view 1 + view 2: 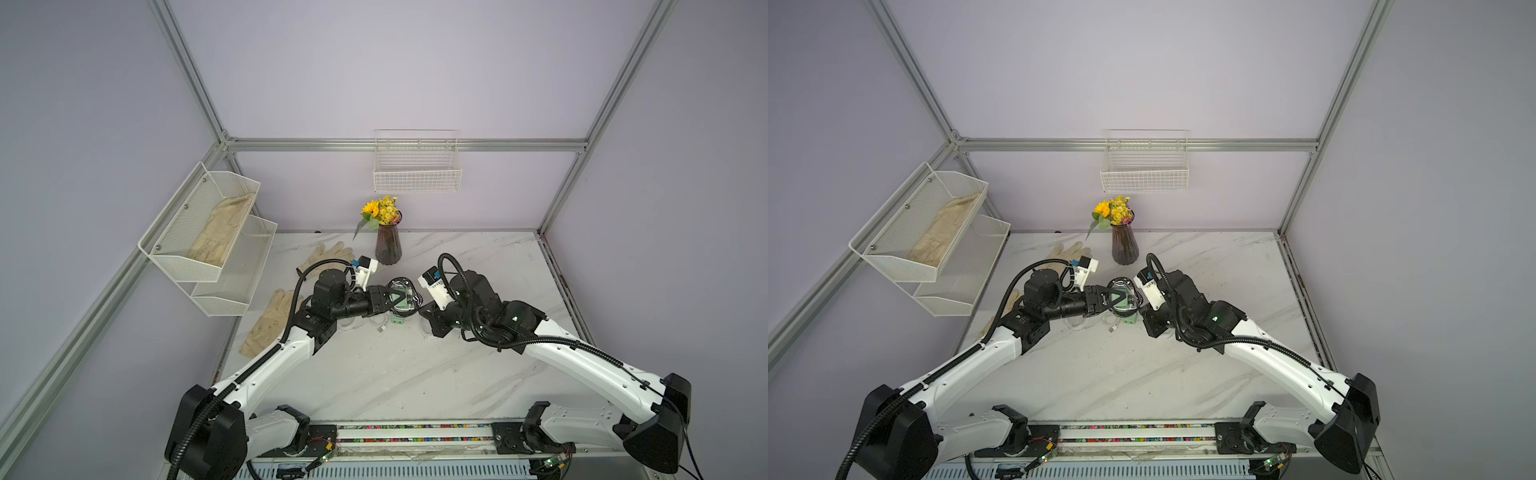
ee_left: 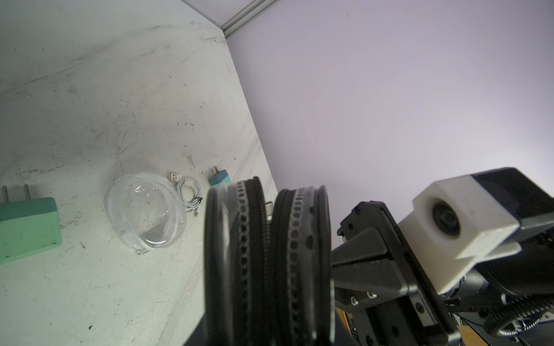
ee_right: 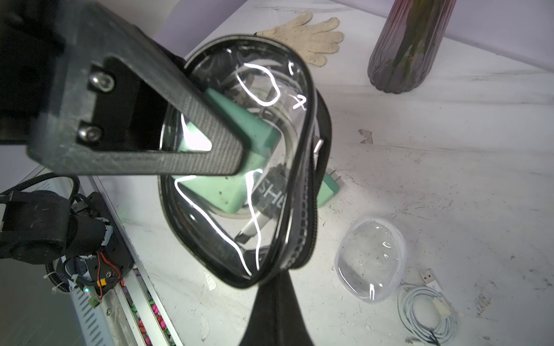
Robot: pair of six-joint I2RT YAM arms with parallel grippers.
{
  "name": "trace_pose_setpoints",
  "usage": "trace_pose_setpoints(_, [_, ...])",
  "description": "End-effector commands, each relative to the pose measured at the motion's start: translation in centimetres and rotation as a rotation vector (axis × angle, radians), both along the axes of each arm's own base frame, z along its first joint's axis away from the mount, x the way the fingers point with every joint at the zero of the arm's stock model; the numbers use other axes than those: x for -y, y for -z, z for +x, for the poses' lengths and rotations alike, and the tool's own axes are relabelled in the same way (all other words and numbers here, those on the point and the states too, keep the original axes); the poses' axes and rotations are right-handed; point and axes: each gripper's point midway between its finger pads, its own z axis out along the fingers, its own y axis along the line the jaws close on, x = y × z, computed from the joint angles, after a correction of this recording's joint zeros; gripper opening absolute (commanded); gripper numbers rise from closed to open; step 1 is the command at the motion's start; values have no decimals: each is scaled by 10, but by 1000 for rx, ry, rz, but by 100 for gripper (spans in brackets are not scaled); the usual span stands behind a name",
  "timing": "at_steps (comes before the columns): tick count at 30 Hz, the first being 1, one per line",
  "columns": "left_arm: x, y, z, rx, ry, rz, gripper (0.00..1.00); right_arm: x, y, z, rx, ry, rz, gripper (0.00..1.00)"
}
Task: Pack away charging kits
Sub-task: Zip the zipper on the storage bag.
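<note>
The left arm [image 1: 282,365] and right arm [image 1: 590,365] have glossy white shells and black joints, with ribbed black conduits [image 1: 552,341] alongside. On the left gripper [image 1: 400,300], textured black fingers [image 3: 198,122] are fastened by silver screws [image 3: 100,81].

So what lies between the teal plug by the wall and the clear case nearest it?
A coiled white cable lies there; the left wrist view shows it.

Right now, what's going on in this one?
The left gripper holds the black-rimmed case up off the table, and a mint-green adapter shows through its clear wall. The right gripper is shut at the case's rim; whether it pinches the zipper is unclear. A rimless clear case, a coiled white cable, a teal adapter and a second mint-green adapter lie loose on the table, not yet packed.
</note>
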Motion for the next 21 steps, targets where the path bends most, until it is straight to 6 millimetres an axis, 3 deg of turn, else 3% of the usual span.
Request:
trace_pose_setpoints(1, [-9, 5, -12, 7, 34, -31, 2, 16, -3, 10, 40, 36, -82, 0])
trace_pose_setpoints(3, [-10, -1, -12, 28, 43, -51, 2, 22, 12, 12, 8, 68, -127, 0])
trace_pose_setpoints(5, [-10, -2, -13, 37, 53, -39, 2, 21, 12, 8, -29, 66, -112, 0])
trace_pose_setpoints(7, [-9, 0, -13, 39, 64, -13, 2, 16, -8, -1, -21, 27, -44, 29])
trace_pose_setpoints(9, [-8, 1, -16, 50, 88, 8, 3, 15, -41, -9, 4, -8, 48, 49])
trace_pose_setpoints(11, [-7, -1, -20, 74, 119, 5, 4, 15, -68, -13, 20, -41, 133, 62])
trace_pose_setpoints(14, [-2, -7, -34, 121, 193, -7, 8, 9, -87, -13, -13, -97, 231, 72])
trace_pose_setpoints(21, [21, -26, -71, 205, 382, -56, 9, -13, -87, -8, -135, -216, 435, 79])
